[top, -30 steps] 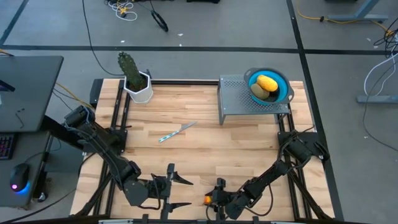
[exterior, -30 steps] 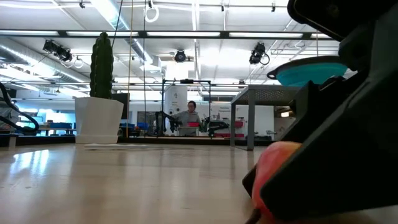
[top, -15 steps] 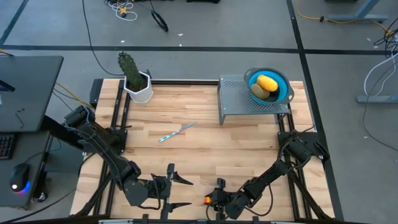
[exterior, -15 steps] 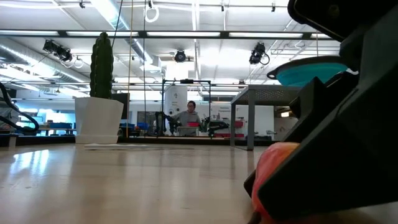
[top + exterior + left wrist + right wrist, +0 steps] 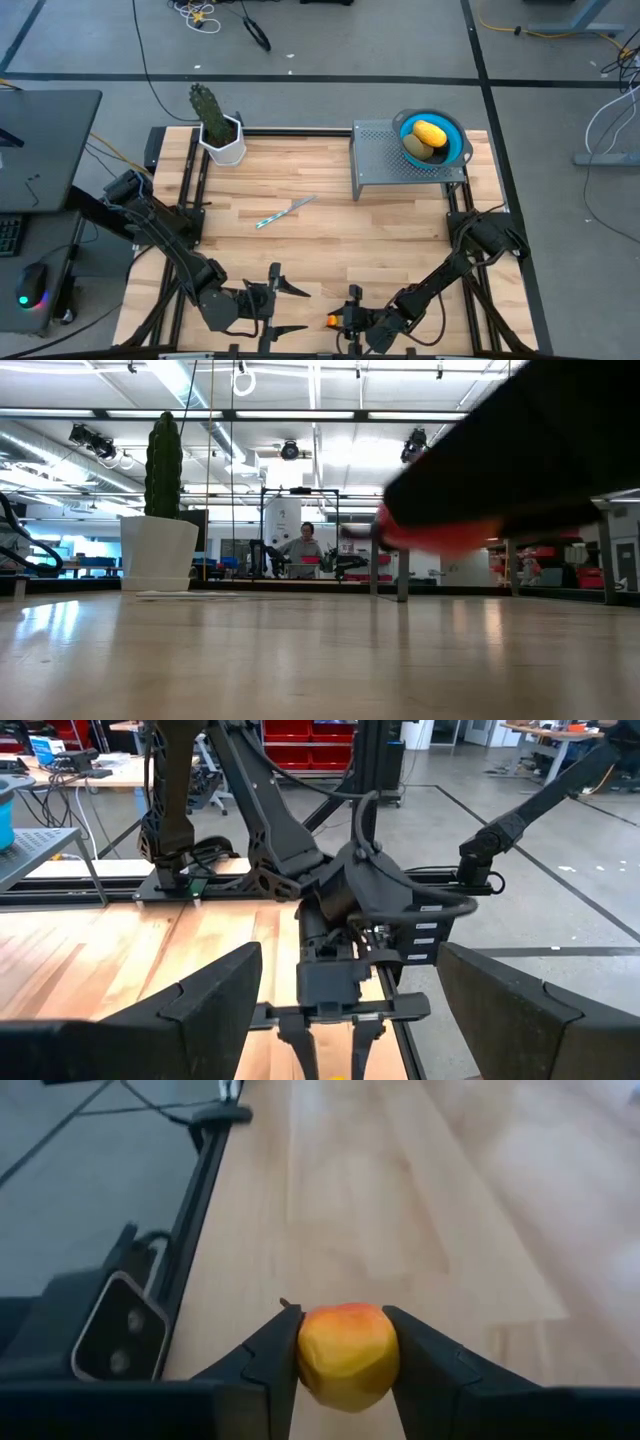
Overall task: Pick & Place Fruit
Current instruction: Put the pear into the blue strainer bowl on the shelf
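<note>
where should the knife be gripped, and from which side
By its blue handle, from straight above. The knife lies flat on the table, angled, so the gripper's fingers should straddle the handle across its narrow width. The blade is too thin to pinch well.

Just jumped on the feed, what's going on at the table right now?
The right end effector is shut on a small orange fruit at the near edge of the table, and the low view shows it lifted off the wood. A yellow fruit and a green one already sit in the blue bowl on the grey perforated stand. The left end effector waits open nearby. A knife and a potted cactus lie untouched.
</note>
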